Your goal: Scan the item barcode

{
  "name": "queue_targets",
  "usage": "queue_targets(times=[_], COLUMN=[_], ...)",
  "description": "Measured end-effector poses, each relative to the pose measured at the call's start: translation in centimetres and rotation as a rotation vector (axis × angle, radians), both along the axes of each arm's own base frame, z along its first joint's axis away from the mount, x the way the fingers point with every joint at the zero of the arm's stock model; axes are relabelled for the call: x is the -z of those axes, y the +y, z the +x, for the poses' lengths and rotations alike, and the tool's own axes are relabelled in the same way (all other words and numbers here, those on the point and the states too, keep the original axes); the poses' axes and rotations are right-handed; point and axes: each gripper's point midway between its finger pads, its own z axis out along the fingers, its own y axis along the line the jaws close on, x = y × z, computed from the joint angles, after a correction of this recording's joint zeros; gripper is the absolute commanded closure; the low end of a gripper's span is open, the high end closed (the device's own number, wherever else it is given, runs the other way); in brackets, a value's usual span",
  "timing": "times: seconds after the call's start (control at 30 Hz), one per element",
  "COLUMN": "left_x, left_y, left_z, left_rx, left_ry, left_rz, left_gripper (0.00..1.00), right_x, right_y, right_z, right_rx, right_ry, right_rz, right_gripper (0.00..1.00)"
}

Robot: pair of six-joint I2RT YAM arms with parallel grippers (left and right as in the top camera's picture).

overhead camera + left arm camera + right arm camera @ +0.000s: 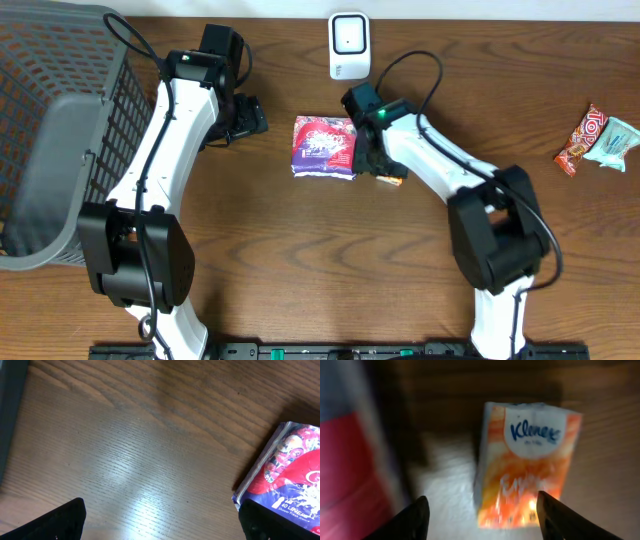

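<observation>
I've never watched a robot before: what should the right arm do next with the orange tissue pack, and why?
Probably close the right gripper on the tissue pack: its fingers stand either side with a gap showing, so nothing is gripped yet, and the pack must get to the white scanner.

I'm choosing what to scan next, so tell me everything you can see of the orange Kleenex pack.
The Kleenex pack is a small pocket tissue pack in glossy soft wrap, orange and white, with a blue logo on a white patch at one end. It lies flat on the wooden table, a gap away from the purple liner pack. The right pincer straddles it, open; contact is unclear. No barcode shows.
</observation>
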Motion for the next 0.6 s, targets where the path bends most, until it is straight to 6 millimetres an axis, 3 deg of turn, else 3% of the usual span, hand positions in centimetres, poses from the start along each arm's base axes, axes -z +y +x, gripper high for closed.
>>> queue_targets(times=[0.1,0.23,0.27,0.6], left_x=[0.0,0.0,0.0,0.0], left_y=[0.0,0.0,0.0,0.0], left_z=[0.0,0.0,0.0,0.0], left_rx=[0.0,0.0,0.0,0.0], left_ry=[0.0,0.0,0.0,0.0], left_rz=[0.0,0.0,0.0,0.0], left_gripper=[0.02,0.02,0.02,0.02], right_x=[0.6,0.5,0.5,-0.1], right_y=[-0.2,-0.6,-0.8,-0.5], right_z=[0.2,0.6,0.7,-0.5], right_rx=[0.002,0.008,0.015,-0.037], right_ry=[-0.002,-0.02,-0.024,0.053], right_rz=[-0.017,-0.036,-0.042,0.013], right_gripper=[0.44,0.92,0.99,0.99])
